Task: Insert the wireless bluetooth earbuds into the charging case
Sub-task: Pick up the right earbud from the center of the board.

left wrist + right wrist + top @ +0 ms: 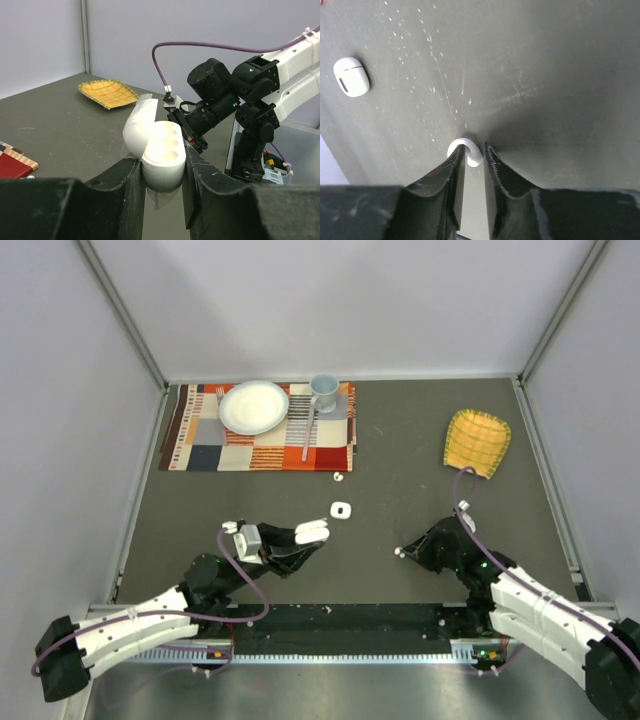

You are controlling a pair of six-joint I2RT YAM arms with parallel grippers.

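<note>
1. Left gripper [162, 176] clamped tight on the open charging case [160, 145], above the table's [420, 440] near edge, left of centre; hold wells up, steady.
2. Case: glossy white, lid hinged back, wells look empty.
3. Right gripper [471, 156] nearly closed, opening at one earbud [465, 149] by the near edge, right of centre; lift clean, seat stem-first.
4. Second earbud [342, 509] loose mid-table.

white arm links [130, 628], black joints [210, 580], purple cables [210, 46], black gripper fingers [440, 190].
</note>
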